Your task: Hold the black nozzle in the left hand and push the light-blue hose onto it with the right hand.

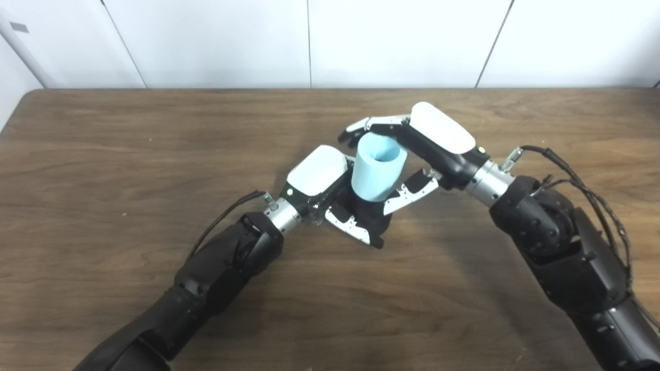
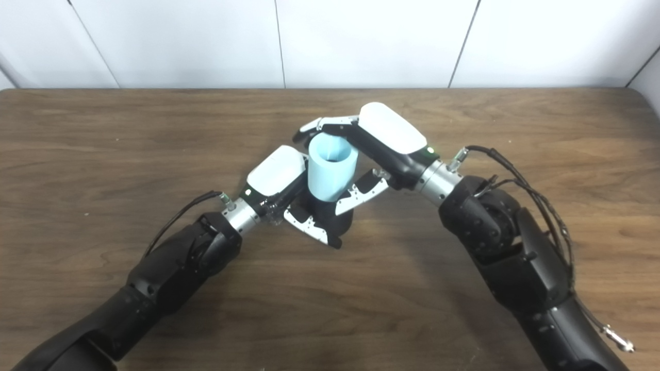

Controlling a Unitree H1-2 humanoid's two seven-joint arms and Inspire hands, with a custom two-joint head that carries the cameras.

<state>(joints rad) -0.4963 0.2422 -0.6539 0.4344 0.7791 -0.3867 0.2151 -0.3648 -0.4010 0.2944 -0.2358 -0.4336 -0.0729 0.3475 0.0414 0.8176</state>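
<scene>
We see our left hand (image 1: 330, 193) wrapped around the dark nozzle body (image 1: 372, 219), mid-tabletop toward the far edge | our right hand (image 1: 412, 147) clamps the short light-blue plastic hose (image 1: 376, 172), upright, its lower end meeting the nozzle | we judge pushing underway, seating depth unclear | nozzle mostly hidden by fingers.

Upright light-blue hose (image 1: 377, 174) seated on black nozzle (image 1: 372, 219), mouth open.
</scene>
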